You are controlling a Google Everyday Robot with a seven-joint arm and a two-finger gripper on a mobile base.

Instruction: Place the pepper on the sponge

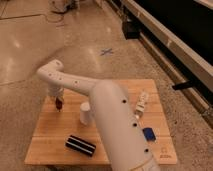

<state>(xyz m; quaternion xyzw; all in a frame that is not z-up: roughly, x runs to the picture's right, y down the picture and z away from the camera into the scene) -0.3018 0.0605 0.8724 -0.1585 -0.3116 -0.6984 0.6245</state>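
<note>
The pepper [58, 104] is a small dark red thing at the left of the wooden table [50, 135]. My gripper [58, 101] points down onto it from the end of the white arm, and its fingers are shut on the pepper just above the tabletop. The sponge [148, 133] is small, flat and blue. It lies at the table's right front, far from the gripper and partly behind my white arm's wide body.
A white cup [85, 113] stands upright near the table's middle, just right of the gripper. A black striped block [80, 145] lies at the front. A white bottle-like object [142, 103] lies at the right. Polished floor surrounds the table.
</note>
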